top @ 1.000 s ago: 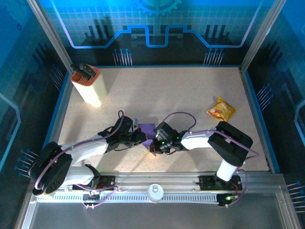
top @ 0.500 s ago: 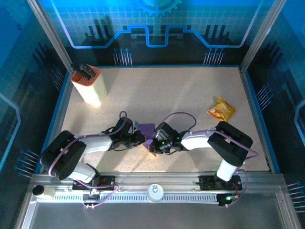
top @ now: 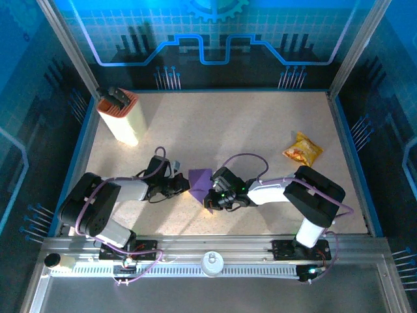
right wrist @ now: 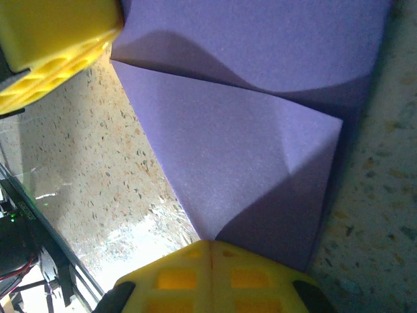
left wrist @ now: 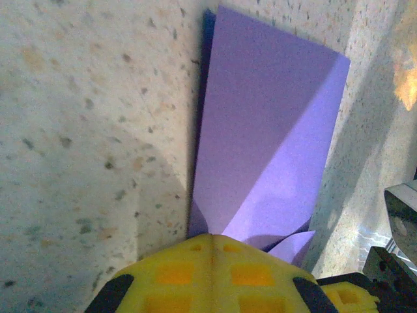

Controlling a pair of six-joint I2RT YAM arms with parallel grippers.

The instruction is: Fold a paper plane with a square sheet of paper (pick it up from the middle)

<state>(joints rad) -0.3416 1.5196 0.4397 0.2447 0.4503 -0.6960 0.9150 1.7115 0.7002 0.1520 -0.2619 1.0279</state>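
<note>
Square sheet of paper (top: 200, 178) is lying on the table (top: 260, 130) directly between the two end effectors and is touching both tips. It is stretching straight ahead of the closed left end effector (top: 182, 187), with its long axis along that pointing direction, and its folded corner is meeting the closed right end effector (top: 210, 197). Whether either is pinching it, I cannot tell. The paper is showing violet, already folded narrower, with diagonal creases and one layer lifting.

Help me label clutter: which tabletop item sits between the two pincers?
The purple folded paper, flat at centre; the snack packet and cream-orange box lie far off.
</note>
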